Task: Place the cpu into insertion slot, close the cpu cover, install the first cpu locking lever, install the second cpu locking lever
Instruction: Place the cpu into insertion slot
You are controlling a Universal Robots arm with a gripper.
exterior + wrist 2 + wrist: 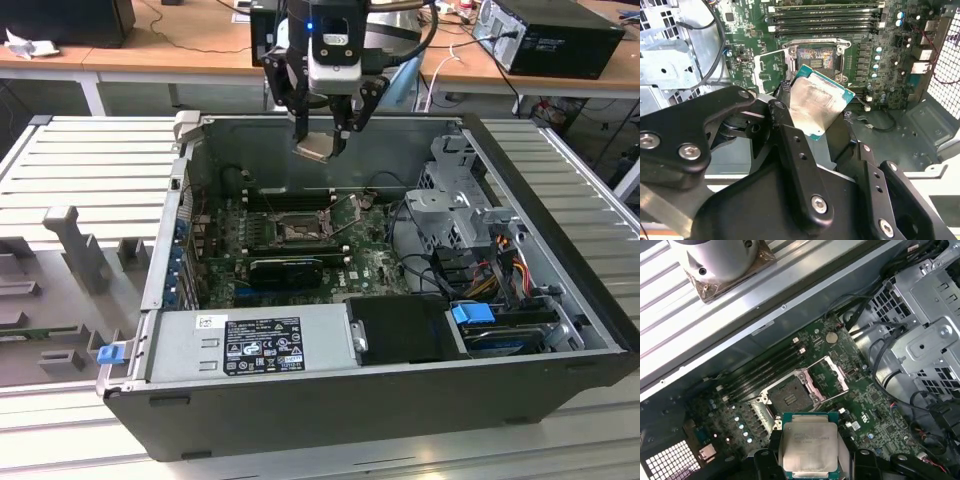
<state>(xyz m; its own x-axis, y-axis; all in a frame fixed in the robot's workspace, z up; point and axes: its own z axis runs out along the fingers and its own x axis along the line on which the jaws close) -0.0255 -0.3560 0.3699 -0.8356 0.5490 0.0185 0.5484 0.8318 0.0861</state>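
Gripper [322, 140] hangs at upper centre of the exterior view, above the back wall of the open computer case [560, 290], well clear of the motherboard [375, 262] below. Fingers are clamped on the cpu [315, 150], one finger [785, 117] on each of two opposite edges. The chip is tilted in the exterior view. In the second wrist view the cpu [820, 102] shows a pale silver face with a green rim. In the first wrist view the cpu [810, 447] sits between the two black fingers, face toward the camera.

Insertion slot [298, 232] lies at the middle of the exterior view, on the motherboard, below the gripper and apart from it. In both wrist views the insertion slot [813, 61] [790, 397] is uncovered, with a dark contact field and a silvery rim. The cpu cover [829, 376] is swung open and stands just beside the slot. Through its window the green board shows [771, 67].

Memory slots [285, 198] run along the far side of the socket. Long black expansion card [285, 268] lies on the near side. Power supply [250, 345] fills the lower front of the case. Drive cage [450, 205] is at the exterior view's right.
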